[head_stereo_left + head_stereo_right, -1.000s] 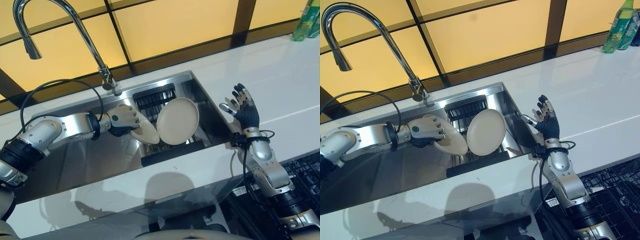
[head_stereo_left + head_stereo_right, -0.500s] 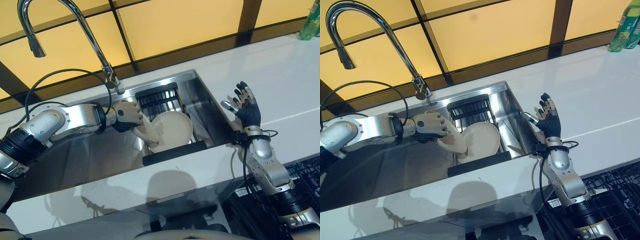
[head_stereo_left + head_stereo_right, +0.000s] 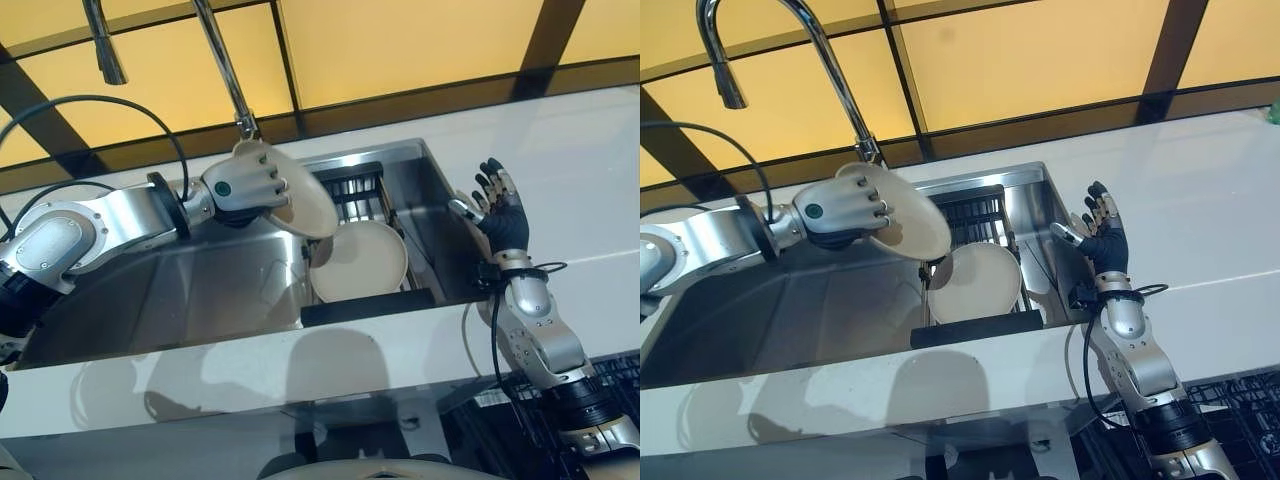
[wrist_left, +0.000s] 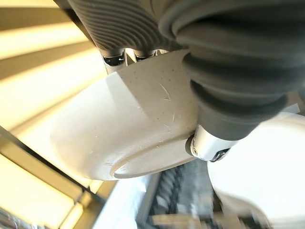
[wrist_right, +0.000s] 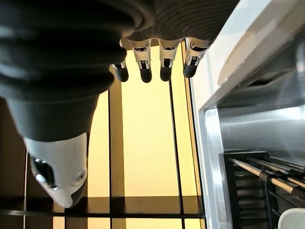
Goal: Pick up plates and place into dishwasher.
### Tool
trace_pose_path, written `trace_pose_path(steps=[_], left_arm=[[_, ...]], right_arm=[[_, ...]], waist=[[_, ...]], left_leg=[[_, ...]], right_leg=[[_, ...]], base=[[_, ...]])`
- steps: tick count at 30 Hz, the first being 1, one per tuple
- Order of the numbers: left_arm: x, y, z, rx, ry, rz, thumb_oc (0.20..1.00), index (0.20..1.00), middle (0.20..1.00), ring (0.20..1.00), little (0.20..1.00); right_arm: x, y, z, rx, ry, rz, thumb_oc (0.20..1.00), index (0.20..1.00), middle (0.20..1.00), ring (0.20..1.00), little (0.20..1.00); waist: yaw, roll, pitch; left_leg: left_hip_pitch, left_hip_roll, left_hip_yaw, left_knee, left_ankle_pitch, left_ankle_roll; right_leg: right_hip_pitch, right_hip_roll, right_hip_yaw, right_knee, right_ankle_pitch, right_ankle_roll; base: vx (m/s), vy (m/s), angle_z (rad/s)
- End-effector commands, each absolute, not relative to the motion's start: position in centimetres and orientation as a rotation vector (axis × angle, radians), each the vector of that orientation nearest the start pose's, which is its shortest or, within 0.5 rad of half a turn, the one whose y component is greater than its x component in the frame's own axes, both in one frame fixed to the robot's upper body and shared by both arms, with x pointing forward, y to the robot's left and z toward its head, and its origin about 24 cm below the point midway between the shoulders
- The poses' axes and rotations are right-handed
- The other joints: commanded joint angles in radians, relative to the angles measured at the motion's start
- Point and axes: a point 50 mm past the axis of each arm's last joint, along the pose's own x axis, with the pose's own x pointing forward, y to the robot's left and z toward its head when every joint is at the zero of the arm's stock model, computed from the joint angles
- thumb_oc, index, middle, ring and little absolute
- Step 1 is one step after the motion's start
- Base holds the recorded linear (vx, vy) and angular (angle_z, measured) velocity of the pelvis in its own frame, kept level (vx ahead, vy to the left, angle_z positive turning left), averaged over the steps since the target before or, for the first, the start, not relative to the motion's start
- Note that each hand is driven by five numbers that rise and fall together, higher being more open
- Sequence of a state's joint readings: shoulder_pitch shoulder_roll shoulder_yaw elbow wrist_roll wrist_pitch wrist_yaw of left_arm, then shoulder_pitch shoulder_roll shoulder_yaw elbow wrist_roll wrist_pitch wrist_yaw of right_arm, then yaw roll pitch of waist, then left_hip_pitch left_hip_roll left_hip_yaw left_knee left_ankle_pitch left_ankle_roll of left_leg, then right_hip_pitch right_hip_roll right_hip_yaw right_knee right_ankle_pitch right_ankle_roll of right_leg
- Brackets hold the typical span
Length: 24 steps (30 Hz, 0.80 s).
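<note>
Two plates hold our eye: at left our left hand (image 3: 245, 185) clasps one plate (image 3: 300, 195) tilted above the sink (image 3: 200, 300), the second plate (image 3: 362, 262) rests just right, nearer our spread, empty right hand (image 3: 500, 215).

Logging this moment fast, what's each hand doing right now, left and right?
Left hand: shut on a cream plate, lifted over the sink.
Right hand: open, holding nothing, raised beside the sink's right edge.

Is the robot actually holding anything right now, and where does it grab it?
Yes. Its left hand grips a cream plate by the rim, above the sink. The right hand is open and holds nothing.
</note>
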<state>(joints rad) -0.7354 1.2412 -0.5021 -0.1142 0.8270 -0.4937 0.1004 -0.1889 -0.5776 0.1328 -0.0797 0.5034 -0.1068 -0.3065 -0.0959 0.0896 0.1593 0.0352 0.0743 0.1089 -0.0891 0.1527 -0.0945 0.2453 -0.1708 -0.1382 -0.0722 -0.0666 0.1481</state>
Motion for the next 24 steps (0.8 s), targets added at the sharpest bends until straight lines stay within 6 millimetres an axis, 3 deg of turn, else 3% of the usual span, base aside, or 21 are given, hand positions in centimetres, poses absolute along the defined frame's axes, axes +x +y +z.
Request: trace_pose_path(steps=[1,7,12,19,24], left_arm=[[26.9,19.4,27.6,1.887,-1.121,-0.259,0.200,0.200,0.200,0.200,0.200],[25.1,19.5,27.3,1.586,-1.184,-0.280,0.200,0.200,0.200,0.200,0.200],[25.1,18.8,26.8,1.536,-1.144,-0.346,0.200,0.200,0.200,0.200,0.200],[25.3,18.1,27.8,1.445,-1.117,-0.399,0.200,0.200,0.200,0.200,0.200],[25.1,17.6,28.1,1.360,-1.093,-0.451,0.200,0.200,0.200,0.200,0.200]], right_arm=[[27.2,-22.2,17.3,-0.017,-0.507,-0.069,1.000,1.000,1.000,1.000,1.000],[26.6,-21.2,19.9,-0.131,-0.655,0.042,1.000,1.000,1.000,1.000,1.000],[26.8,-20.3,22.1,-0.279,-0.743,0.137,1.000,1.000,1.000,1.000,1.000],[26.3,-18.5,25.7,-0.571,-0.852,0.400,1.000,1.000,1.000,1.000,1.000],[25.7,-17.2,26.9,-0.742,-0.870,0.568,1.000,1.000,1.000,1.000,1.000]], waist=[[0.027,-0.042,-0.074],[0.048,-0.064,-0.096],[0.054,-0.078,-0.110],[0.065,-0.100,-0.123],[0.070,-0.110,-0.130]], left_leg=[[0.102,0.007,0.003,0.020,-0.148,0.017],[0.100,0.011,-0.006,0.017,-0.148,0.014],[0.099,0.013,-0.011,0.017,-0.149,0.014],[0.096,0.019,-0.014,0.021,-0.148,0.011],[0.098,0.021,-0.017,0.019,-0.148,0.010]], right_leg=[[-0.145,-0.002,0.046,0.002,0.135,0.005],[-0.142,0.004,0.041,-0.001,0.132,0.002],[-0.141,0.009,0.043,-0.001,0.129,0.000],[-0.140,0.011,0.034,0.002,0.127,0.000],[-0.136,0.014,0.029,0.000,0.126,-0.001]], base=[[-0.02,0.000,0.05],[0.00,0.000,0.01],[0.00,-0.002,0.01],[-0.01,-0.027,0.03],[0.00,-0.015,0.00]])
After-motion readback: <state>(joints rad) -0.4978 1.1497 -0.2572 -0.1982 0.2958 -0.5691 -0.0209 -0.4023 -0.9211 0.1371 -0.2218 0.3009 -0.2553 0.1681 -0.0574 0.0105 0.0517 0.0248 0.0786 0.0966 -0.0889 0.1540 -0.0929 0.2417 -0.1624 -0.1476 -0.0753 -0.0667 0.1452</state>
